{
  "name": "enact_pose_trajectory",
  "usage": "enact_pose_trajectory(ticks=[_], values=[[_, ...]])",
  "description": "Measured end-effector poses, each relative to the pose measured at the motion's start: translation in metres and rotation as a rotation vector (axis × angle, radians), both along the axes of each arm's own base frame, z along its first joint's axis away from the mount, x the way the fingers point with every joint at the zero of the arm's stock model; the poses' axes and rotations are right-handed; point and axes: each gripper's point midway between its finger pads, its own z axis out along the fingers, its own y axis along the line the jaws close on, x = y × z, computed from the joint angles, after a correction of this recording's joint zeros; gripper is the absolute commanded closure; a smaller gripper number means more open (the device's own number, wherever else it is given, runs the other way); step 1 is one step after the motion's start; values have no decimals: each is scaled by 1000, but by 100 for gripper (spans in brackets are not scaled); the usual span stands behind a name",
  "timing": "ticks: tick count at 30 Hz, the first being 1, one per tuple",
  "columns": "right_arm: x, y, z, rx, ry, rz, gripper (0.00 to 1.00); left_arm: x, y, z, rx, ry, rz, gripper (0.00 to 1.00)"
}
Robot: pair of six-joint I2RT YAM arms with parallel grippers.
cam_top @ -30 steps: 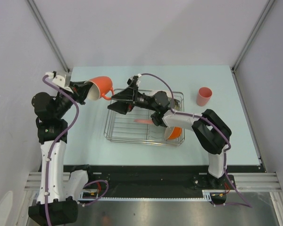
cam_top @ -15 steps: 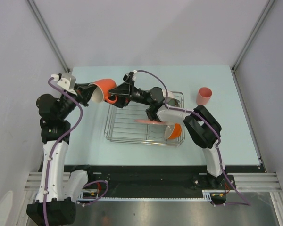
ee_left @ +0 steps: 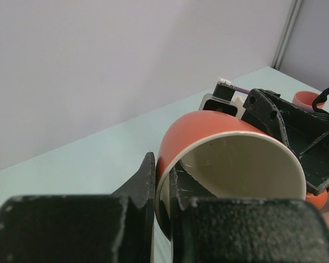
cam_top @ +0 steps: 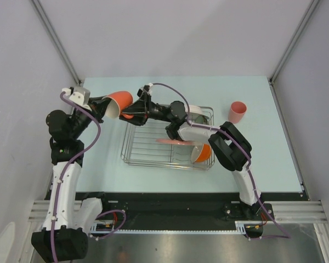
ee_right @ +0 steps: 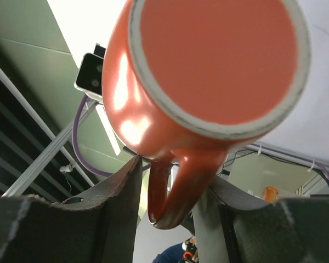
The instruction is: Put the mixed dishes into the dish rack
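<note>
The orange handled mug [cam_top: 120, 100] is held in the air over the table's far left, tipped on its side. My left gripper [cam_top: 107, 106] is shut on its rim, one finger outside and one inside the white interior [ee_left: 161, 163]. My right gripper [cam_top: 133, 111] reaches in from the right. Its fingers [ee_right: 172, 175] straddle the mug's handle [ee_right: 178, 186], with a narrow gap on one side. The silver wire dish rack [cam_top: 140, 160] stands mid-table. It holds a salmon-pink plate [cam_top: 172, 141], an orange bowl [cam_top: 202, 153] and a white dish [cam_top: 196, 111] partly hidden by the right arm.
The salmon-pink handleless cup [cam_top: 237, 112] stands on the table right of the rack; it also shows in the left wrist view [ee_left: 307, 98]. The right arm stretches across the rack's far side. Grey walls enclose the table on three sides.
My left gripper has kept the mug in about the same place. My right gripper has moved slightly left beside the mug, and its fingers now sit around the handle.
</note>
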Motion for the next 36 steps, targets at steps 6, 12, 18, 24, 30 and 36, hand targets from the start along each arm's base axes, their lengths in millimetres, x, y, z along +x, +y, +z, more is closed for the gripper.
enact_pose_trajectory(ticks=[6,12,18,24,30,36], values=[[-3,3,-5,-20,21,28,87,3,1,-10,2,19,6,100],[-5,1,-2,-24,49,61,100,3,1,-4,39,-25,0,96],[-3,3,-9,-47,-18,33,100,-1,-5,-14,54,9,-31,27],[10,2,-20,-192,-159,-61,100,-9,-6,-36,85,98,-37,11],[34,-27,-6,-341,-353,-252,100,-23,0,-44,109,145,-20,0],[70,-60,17,-466,-525,-455,100,-20,11,-72,95,263,-22,15]])
